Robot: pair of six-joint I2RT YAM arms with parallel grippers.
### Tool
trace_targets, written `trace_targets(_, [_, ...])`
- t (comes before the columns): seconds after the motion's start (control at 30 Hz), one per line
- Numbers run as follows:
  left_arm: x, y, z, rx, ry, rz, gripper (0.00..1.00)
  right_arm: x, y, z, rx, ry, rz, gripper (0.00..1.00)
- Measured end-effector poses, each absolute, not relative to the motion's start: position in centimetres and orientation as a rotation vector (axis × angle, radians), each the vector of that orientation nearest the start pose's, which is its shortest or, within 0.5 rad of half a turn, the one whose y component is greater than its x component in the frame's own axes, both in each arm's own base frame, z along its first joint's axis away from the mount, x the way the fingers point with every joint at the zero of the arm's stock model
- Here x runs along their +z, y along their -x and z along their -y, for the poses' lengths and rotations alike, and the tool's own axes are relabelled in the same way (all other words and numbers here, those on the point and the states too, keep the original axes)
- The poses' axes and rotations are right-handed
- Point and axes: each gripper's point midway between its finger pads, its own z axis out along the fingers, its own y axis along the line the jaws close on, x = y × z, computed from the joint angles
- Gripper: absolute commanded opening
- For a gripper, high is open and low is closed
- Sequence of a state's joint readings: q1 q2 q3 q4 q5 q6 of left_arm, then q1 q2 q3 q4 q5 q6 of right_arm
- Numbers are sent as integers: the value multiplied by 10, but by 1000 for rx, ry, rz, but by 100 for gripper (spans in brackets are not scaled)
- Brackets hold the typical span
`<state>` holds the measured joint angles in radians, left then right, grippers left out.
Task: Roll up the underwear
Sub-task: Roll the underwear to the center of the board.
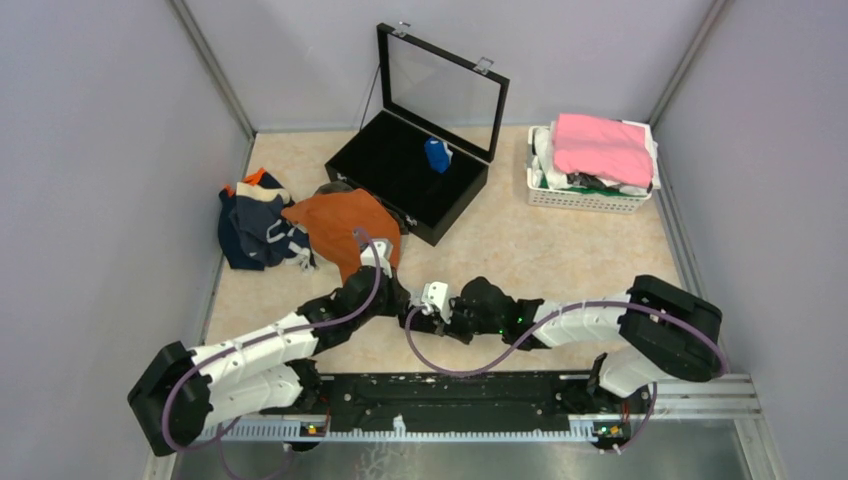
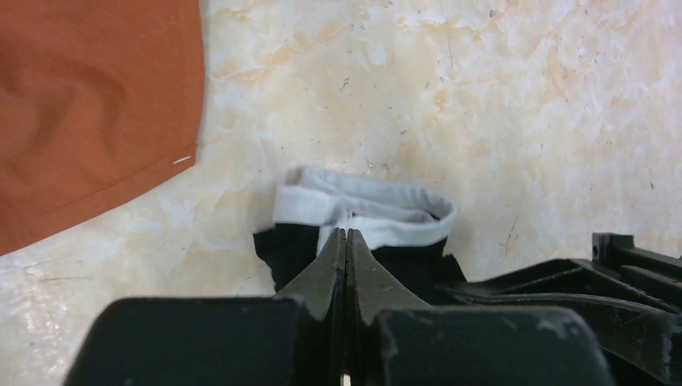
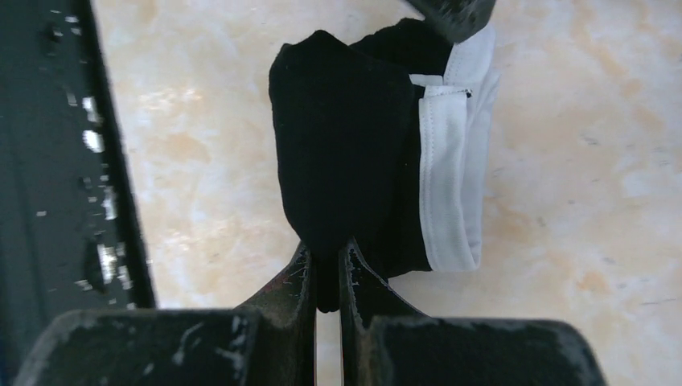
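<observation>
Underwear pile left of case, basket right of it, rolled brief in front.

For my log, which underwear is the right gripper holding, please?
The black pair with the white waistband, pinched in the right gripper; the rust-orange pair lies apart.

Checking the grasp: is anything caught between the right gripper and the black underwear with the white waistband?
Nothing visible. The right gripper is shut straight on the dark cloth of the black underwear, with no other garment between them. The left gripper, also shut, sits at the waistband end.
</observation>
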<state>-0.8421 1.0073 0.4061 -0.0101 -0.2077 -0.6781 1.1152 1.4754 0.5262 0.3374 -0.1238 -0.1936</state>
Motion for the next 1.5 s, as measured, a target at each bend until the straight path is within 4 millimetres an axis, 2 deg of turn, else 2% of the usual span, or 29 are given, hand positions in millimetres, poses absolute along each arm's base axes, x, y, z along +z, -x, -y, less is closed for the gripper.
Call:
trace_targets(0.2, [92, -209, 209, -631, -37, -2197, 0, 39, -132, -336, 867, 1348, -1924, 0])
trace_targets(0.47, [105, -206, 205, -649, -46, -2159, 0, 40, -131, -346, 1059, 1245, -2200, 0])
trace_targets(0.63, [109, -201, 206, -684, -72, -2141, 0, 43, -134, -344, 1146, 1125, -2338, 0])
trace_targets(0.9, [99, -186, 218, -780, -206, -2144, 0, 45, -147, -335, 1234, 845, -2525, 0])
trace_targets(1.1, [89, -178, 236, -852, -312, -2174, 0, 41, -147, -342, 1277, 767, -2606, 0])
trace_targets(1.33, [81, -177, 245, -876, -357, -2190, 0, 41, -154, -344, 1292, 693, -2641, 3])
trace_targets(1.5, [82, -176, 249, -899, -372, -2182, 0, 42, -158, -342, 1296, 633, -2665, 5])
